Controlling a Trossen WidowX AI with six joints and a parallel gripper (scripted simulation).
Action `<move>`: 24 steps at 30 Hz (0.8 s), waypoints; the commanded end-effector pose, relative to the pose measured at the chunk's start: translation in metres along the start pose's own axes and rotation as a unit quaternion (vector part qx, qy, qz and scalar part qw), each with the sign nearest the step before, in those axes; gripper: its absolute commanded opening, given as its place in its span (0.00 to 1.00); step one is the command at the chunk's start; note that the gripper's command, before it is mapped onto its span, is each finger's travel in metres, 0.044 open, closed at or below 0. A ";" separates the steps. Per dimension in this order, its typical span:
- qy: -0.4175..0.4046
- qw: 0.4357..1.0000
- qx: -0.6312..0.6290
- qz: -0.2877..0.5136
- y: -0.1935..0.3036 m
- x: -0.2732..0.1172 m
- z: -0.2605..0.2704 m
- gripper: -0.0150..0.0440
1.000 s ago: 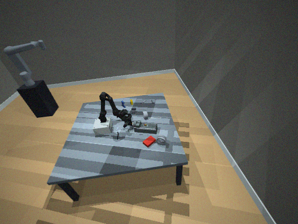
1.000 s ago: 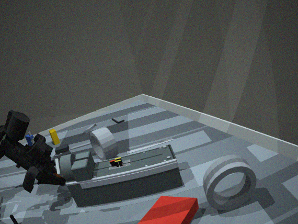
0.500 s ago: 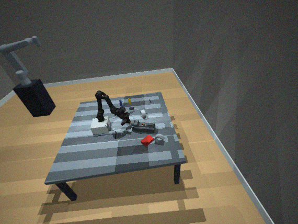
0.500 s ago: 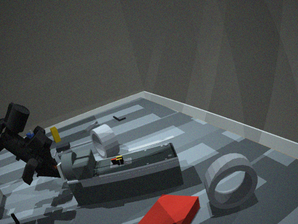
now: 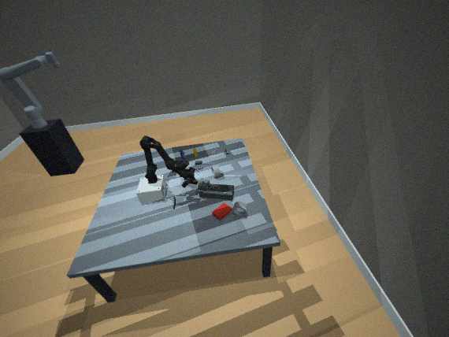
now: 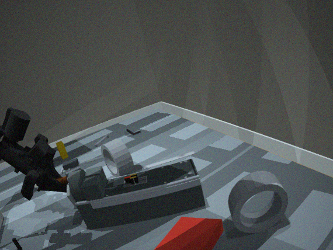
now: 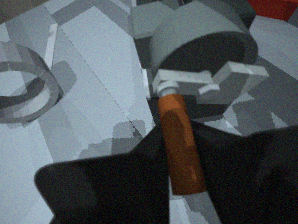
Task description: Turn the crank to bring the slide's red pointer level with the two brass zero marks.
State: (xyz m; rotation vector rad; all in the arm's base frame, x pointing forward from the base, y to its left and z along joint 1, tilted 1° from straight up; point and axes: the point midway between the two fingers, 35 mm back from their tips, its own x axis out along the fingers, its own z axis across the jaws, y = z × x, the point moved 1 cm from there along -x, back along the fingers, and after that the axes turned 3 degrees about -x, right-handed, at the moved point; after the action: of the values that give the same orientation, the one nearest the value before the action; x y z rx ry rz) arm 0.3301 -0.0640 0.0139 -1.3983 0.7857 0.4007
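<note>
The machine [image 5: 226, 194] [image 6: 146, 211] is a long dark box with a grey round housing at its near-arm end. Its slide carries a red pointer [image 6: 127, 178], seen just to the crank-end side of the brass marks [image 6: 133, 176]; the gap looks small, and its exact size is too small to tell. A pale crank arm [image 7: 187, 77] joins the orange-brown handle [image 7: 185, 172] [image 6: 62, 180]. My gripper [image 7: 172, 126] [image 5: 194, 181] [image 6: 63, 186] is shut on the handle, its black fingers on both sides. The pointer is not seen in the wrist view.
A grey ring [image 5: 215, 172] [image 6: 125, 158] [image 7: 52, 95] lies behind the machine; another [image 5: 235, 210] [image 6: 235, 205] stands in front beside a red block [image 5: 222, 211] [image 6: 198, 231]. Yellow [image 5: 195, 152] [image 6: 62, 150] and blue [image 5: 182, 154] pieces are farther back. A second arm stands on a black pedestal [image 5: 55, 149].
</note>
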 end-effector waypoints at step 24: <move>0.001 1.000 -0.002 -0.004 -0.012 -0.014 -0.025 0.25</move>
State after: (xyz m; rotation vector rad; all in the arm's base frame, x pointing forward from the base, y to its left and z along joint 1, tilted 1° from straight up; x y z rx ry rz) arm 0.3248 -0.0797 0.0293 -1.4013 0.7714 0.4123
